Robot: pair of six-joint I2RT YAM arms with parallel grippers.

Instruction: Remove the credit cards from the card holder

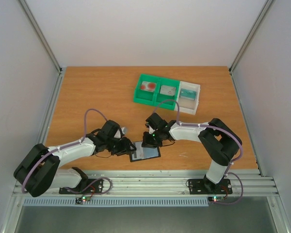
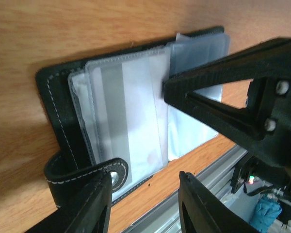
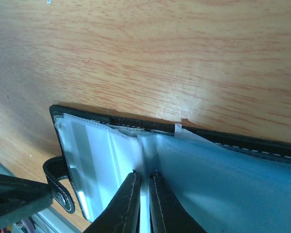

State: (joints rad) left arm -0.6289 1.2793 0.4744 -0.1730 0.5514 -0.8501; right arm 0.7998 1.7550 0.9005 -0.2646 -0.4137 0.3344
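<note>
The right pincer [image 3: 144, 194] is shut down to a sliver on a thin pale sheet [image 3: 144, 216] at the fold of the open card holder [image 3: 87, 112], directly under its tips. I cannot tell whether that sheet is a card or only 1 of the clear plastic sleeves [image 2: 131, 116]. That is the main risk: if it is a sleeve, a pull would likely lift or tear the sleeve insert and no card would come free.

The left pincer [image 2: 144, 204] stands partly open and grips nothing. The holder's snap strap [image 2: 82, 174] curls up against 1 of its fingers, at the holder's outer end. With no clamp there, I judge that a lift by the right pincer could drag the whole holder off the tabletop [image 3: 160, 48] or skid it toward the near rail just beside it. The 2 pincers also work close together and could knock each other.

Far beyond both pincers, a whitish credit card [image 1: 148, 87] and a grey credit card [image 1: 168, 90] lie in separate compartments of the green compartment tray [image 1: 137, 94]. A teal credit card [image 1: 186, 93] lies in the white tray [image 1: 198, 92].
</note>
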